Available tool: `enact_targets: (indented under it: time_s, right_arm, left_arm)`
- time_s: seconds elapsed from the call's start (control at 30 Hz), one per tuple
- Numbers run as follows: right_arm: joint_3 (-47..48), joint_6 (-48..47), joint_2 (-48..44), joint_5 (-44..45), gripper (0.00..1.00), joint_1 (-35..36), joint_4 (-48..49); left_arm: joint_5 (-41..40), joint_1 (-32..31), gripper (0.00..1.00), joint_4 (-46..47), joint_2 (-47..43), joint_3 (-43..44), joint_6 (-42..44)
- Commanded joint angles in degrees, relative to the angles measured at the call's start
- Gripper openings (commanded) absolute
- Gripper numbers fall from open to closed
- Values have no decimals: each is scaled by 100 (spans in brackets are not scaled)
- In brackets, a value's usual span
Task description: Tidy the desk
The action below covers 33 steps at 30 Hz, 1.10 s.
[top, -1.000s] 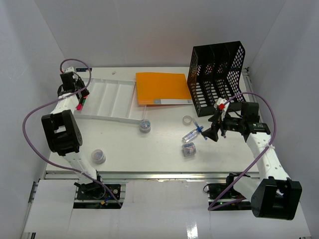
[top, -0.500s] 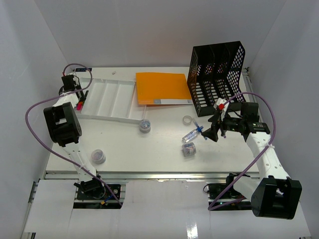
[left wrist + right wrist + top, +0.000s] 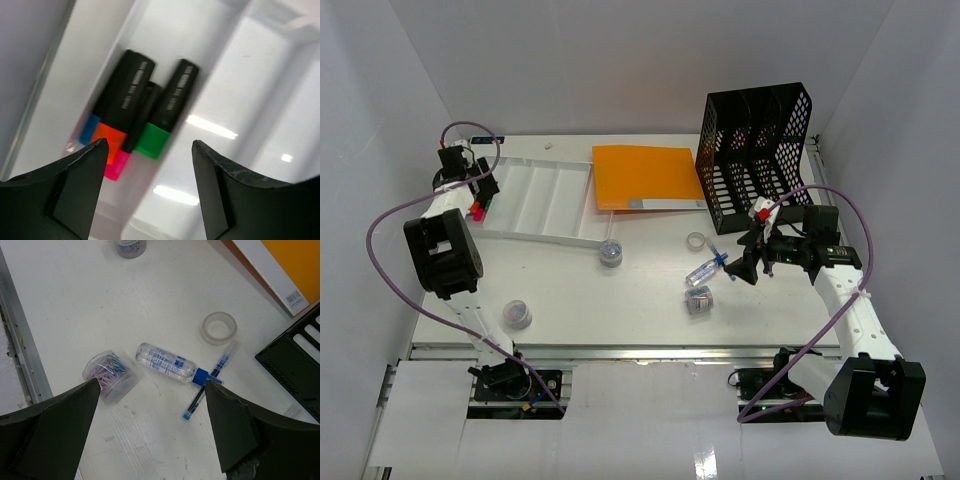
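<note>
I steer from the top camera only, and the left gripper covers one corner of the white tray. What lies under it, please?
Observer: Markers with blue, orange, pink and green caps lie close together in one compartment of the tray.
Operator: Does the left gripper hold one of them?
Observer: No. It is open above them, with nothing between its fingers.
Operator: And the small bottle, is it closed?
Observer: Yes. It lies on its side with its blue cap on, and a pen lies right against that cap.
</note>
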Motion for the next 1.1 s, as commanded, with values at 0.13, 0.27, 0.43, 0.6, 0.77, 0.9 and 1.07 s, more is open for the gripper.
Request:
enact_targets:
  time_s: [0.13,0.27,0.43,0.6,0.77,0.9,1.07]
  right_arm:
    - [117,-274,95,-135,92,24,-181]
    - [99,-291,177,-82,92,24,-201]
    - [54,-194,254,122,93,24,-73]
    - [24,-142,286,212,93,24,-7]
    - [11,-124,348,291,93,24,20]
    - [-3,-124,382,374,93,16,36]
    - [-6,-142,411,426,93,7,39]
  left_arm:
    - [3014,-453,80,361,-2118,-1071,-1409]
    - [3099,-1648,84,379,-2953,-2065,-1421]
    - [2048,-2878,86,324,-4220,-3218,-1690]
    - [668,-4006,90,262,-4833,-3973,-2227]
    - [-397,-4795,91,150,-4368,-4050,-2473]
    - [-828,-5199,92,87,-3693,-3712,-2617]
    - [-1782,-5529,93,-129,-3025,-3277,-2696]
